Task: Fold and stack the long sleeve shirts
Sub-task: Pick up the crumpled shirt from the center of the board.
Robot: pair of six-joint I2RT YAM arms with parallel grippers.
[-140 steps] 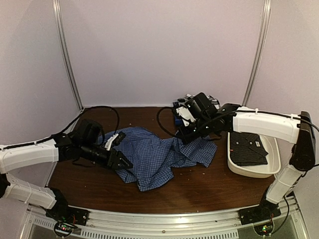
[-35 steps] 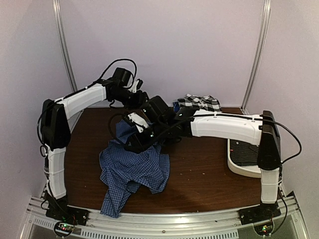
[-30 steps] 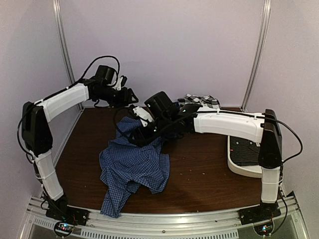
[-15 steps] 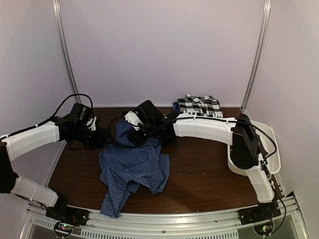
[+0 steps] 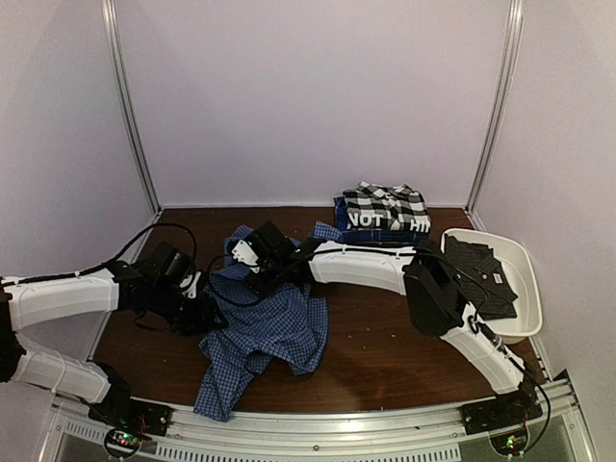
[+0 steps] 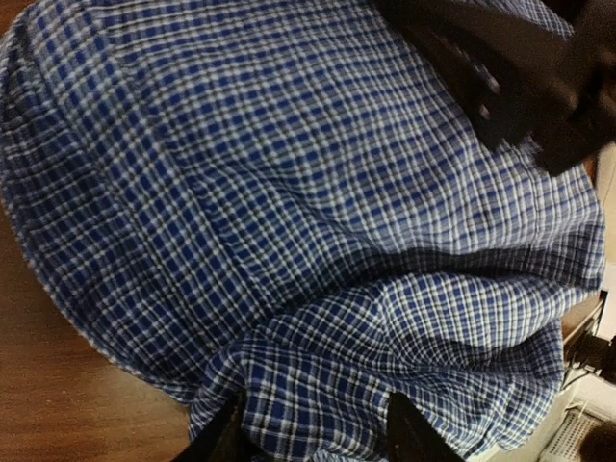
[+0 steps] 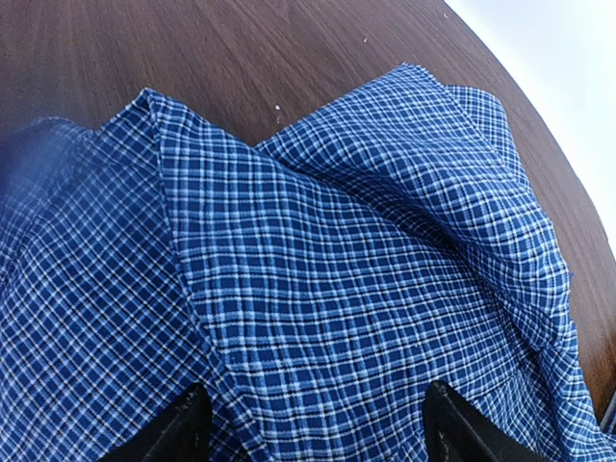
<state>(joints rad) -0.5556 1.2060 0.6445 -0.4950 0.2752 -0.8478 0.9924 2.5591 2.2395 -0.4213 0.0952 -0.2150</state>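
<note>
We saw the white tub (image 5: 532,294) at the right side of the table (image 5: 385,361), with a dark collared shirt (image 5: 481,274) lying in it. Just behind the tub and to its left sat the black-and-white large-check shirt (image 5: 385,202) lettered "NOT", and under it was the dark blue shirt. Well to the left of the tub, the blue-and-white fine-check shirt (image 5: 265,332) lay crumpled and unfolded, and one end trailed toward the near edge.

Both grippers were at that shirt, far from the tub. The right gripper (image 7: 322,428) hung low over the shirt's far part, and its fingers (image 7: 188,428) were spread wide with check cloth beneath them. The left gripper (image 6: 313,438) was at the shirt's edge farthest from the tub. Its fingers (image 6: 404,433) stood apart with a ridge of cloth between them. The pads seemed not to press that ridge, though the close view left us unsure
</note>
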